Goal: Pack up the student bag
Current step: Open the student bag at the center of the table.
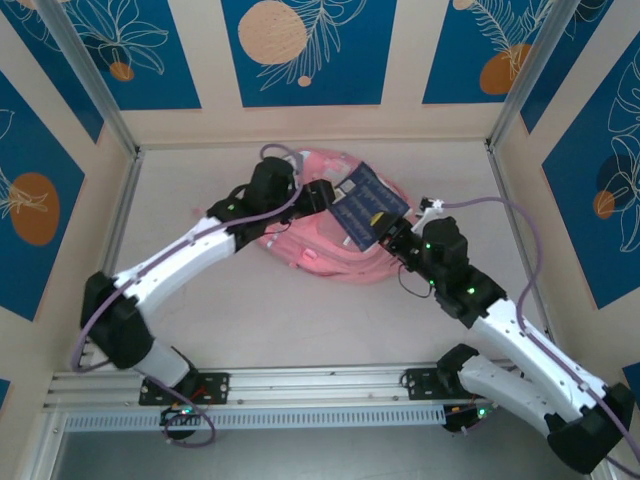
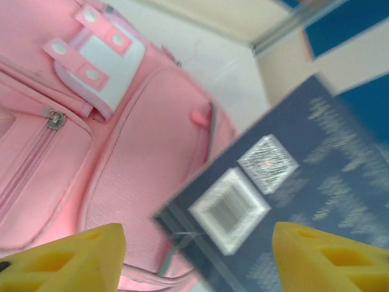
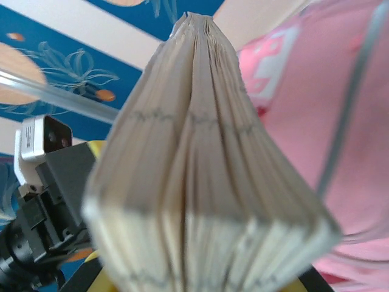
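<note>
So the student bag (image 1: 300, 248) is lying at the far middle of the bench (image 1: 300, 330), front pockets facing up, with an arm reaching in over it from each side. The left tool (image 1: 325, 198) hangs over the bag's far left part, its yellow fingertips (image 2: 73, 258) spread wide and not gripping anything. The right tool (image 1: 395, 238) sits at the bag's right edge, clamped on a dark blue book (image 1: 365, 205) which it holds tilted over the bag's upper right part. Can't tell if the book actually touches the fabric. From the left wrist, the book's cover with its barcode label (image 2: 228, 210) sticks in across the front pocket and hides the bag's right side. A zip pull (image 2: 56, 119) and a white patch with pink tabs (image 2: 100, 61) show further left. From the right wrist, the book's fanned page edges block most of the way ahead, with pink fabric just to their right.
</note>
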You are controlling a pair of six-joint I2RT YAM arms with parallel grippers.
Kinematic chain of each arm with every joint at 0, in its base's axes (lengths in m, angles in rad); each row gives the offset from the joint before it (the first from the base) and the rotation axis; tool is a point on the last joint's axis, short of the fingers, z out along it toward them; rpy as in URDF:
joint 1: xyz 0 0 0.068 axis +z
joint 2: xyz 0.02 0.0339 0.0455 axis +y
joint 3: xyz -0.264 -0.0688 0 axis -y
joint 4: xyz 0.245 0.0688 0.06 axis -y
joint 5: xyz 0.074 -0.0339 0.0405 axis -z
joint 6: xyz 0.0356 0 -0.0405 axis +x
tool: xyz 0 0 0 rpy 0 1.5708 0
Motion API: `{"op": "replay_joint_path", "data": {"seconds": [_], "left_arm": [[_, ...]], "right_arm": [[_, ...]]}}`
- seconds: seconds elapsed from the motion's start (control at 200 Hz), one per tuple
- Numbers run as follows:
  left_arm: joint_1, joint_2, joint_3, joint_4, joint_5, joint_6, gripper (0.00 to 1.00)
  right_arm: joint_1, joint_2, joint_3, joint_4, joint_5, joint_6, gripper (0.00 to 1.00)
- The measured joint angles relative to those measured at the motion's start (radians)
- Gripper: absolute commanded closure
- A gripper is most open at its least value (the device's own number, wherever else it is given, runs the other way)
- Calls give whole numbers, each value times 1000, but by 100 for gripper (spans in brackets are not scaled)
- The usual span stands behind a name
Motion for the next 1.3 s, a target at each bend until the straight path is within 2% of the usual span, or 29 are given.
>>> {"op": "replay_joint_path", "data": {"seconds": [0.2, 0.36, 0.525, 0.68, 0.815, 0.92, 0.985, 1.17, 1.3], "left_arm": [[-27, 262, 255, -223, 25, 204, 30], [-61, 431, 491, -343, 72, 321, 30], [-90, 580, 688, -420, 123, 390, 33], [-98, 674, 757, -443, 160, 404, 39], [-98, 723, 777, -453, 179, 402, 53], [-98, 731, 778, -453, 192, 397, 85], [-98, 732, 778, -454, 193, 394, 100], [-97, 719, 766, -458, 181, 415, 100], [-94, 611, 659, -449, 152, 431, 100]], "right_arm": [[-104, -119, 43, -291, 98, -180, 100], [-175, -223, 43, -449, 160, -286, 100], [-212, -300, 40, -533, 188, -364, 100], [-224, -331, 35, -548, 189, -405, 100], [-232, -331, 35, -550, 183, -423, 100], [-234, -332, 35, -550, 179, -433, 100], [-237, -332, 35, -550, 177, -435, 100], [-237, -338, 37, -550, 172, -447, 100], [-239, -340, 37, -550, 150, -457, 100]]}}
